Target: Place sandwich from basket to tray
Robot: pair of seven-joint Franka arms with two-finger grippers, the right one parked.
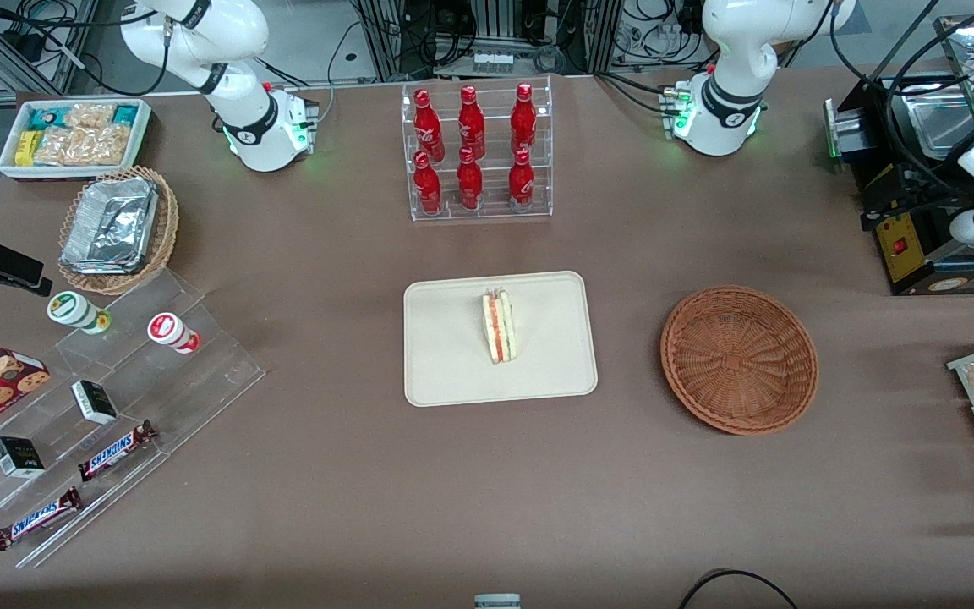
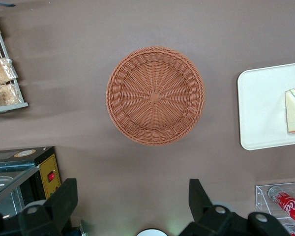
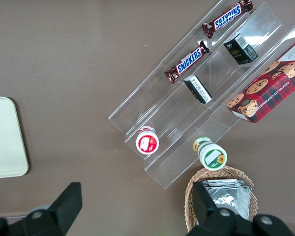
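A brown table (image 1: 352,474) carries everything, with cabling and racks along its edge farthest from the front camera. The sandwich (image 1: 499,326) stands on its edge in the tray (image 1: 453,372), near the tray's middle, filling stripes facing up. The tray sits at the table's centre. At about three o'clock from the tray in the front view, apart from it, lies the basket (image 1: 739,359), with nothing in it. At twelve o'clock from the tray, farther from the front camera, a clear rack (image 1: 480,152) holds six red bottles. The gripper (image 2: 132,206) hangs high above the table with the basket below it, fingers (image 2: 65,199) spread wide apart and gripping nothing. Toward the parked arm's end lie clear stepped shelves (image 1: 115,397) with Snickers bars (image 1: 117,448).
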